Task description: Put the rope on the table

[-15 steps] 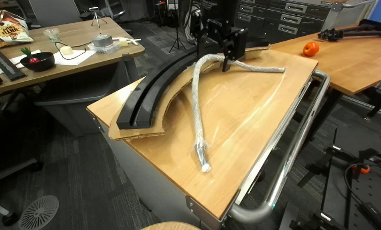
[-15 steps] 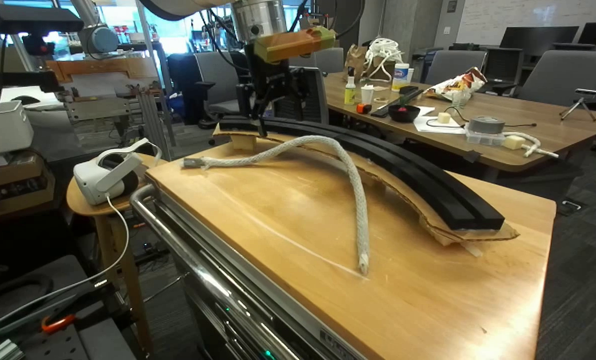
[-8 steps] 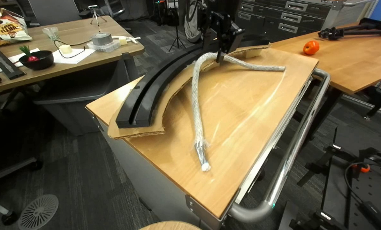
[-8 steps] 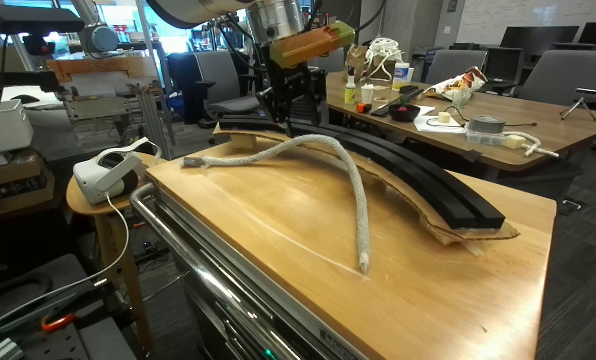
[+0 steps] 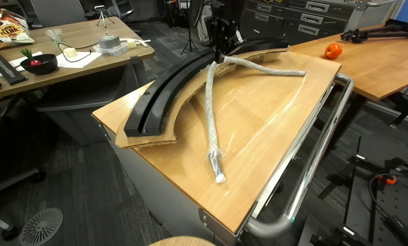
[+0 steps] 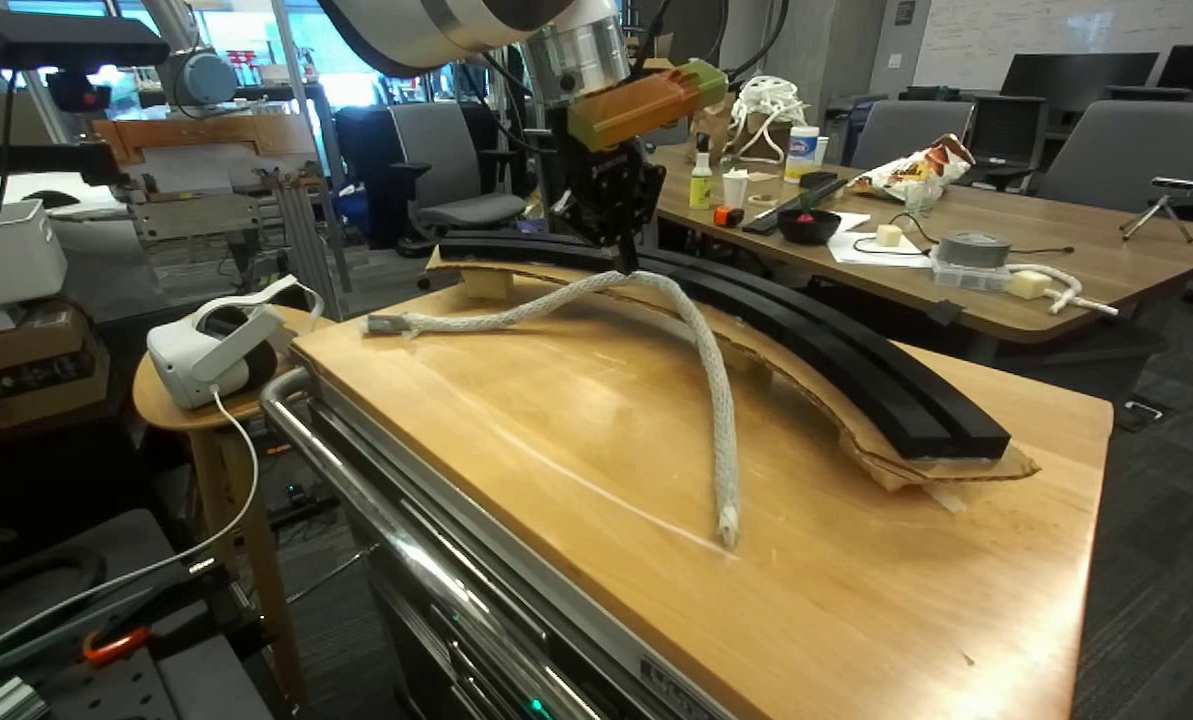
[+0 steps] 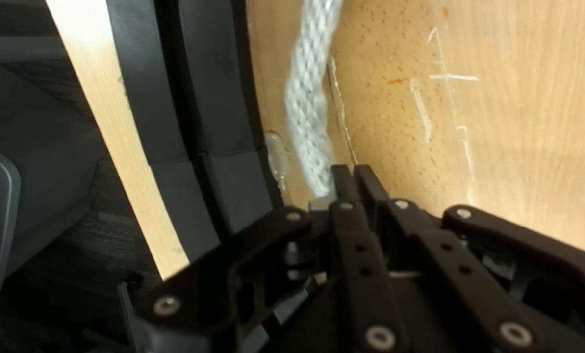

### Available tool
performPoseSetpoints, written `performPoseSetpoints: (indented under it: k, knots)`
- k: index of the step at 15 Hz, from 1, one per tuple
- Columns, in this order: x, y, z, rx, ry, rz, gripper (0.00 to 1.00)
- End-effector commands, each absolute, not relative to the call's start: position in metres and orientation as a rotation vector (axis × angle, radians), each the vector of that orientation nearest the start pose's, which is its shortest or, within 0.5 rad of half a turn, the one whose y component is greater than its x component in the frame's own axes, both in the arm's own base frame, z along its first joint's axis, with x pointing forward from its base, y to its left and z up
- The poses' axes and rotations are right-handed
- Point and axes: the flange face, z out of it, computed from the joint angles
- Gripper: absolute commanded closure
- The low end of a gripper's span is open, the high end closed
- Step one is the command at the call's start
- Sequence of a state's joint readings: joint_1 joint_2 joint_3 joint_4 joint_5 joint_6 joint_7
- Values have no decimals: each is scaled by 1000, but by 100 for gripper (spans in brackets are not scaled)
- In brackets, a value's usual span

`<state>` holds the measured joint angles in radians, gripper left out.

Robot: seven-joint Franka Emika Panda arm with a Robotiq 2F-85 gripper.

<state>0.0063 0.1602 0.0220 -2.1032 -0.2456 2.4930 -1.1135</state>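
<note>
A: Where's the rope (image 6: 689, 312)?

B: On the tabletop (image 6: 596, 420), curved, both ends down, its bend lying over the cardboard (image 5: 182, 97) beside the strip (image 6: 806, 335).

A: And the fingers (image 7: 343, 184)?

B: All but together, with nothing seen between them, at the bend. In the wrist view the rope runs just beside them, then passes out of sight; whether they touch it, I can't tell.

A: So which step is this?

B: Looks to me like working the bend down off the cardboard; most of the rope is where it belongs. Next I'd spread the fingers, straddle the bend, and draw it inward.

A: Room enough?

B: Inward, yes: a broad stretch of tabletop lies between the bend and the rail (image 6: 421, 560). Outward, the strip stands in the way.

A: Anything to watch?

B: One end sits near the corner where the rail begins, so a hard pull that way could send it over. Go gently.
</note>
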Motion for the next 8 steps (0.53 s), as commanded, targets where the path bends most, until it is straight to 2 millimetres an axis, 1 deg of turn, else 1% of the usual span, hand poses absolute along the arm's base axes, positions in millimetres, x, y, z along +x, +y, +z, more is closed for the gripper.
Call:
performPoseSetpoints:
  k: [1, 2, 5, 6, 7, 8]
  knots:
    - [613, 17, 366, -2728, -2097, -180, 65]
    - [616, 16, 365, -2729, -2093, -173, 60]
    - [623, 17, 360, -2730, -2091, -170, 35]
    - [625, 17, 358, -2731, -2091, -168, 29]
    - [626, 16, 356, -2732, -2088, -161, 24]
    - [626, 16, 354, -2730, -2083, -154, 24]
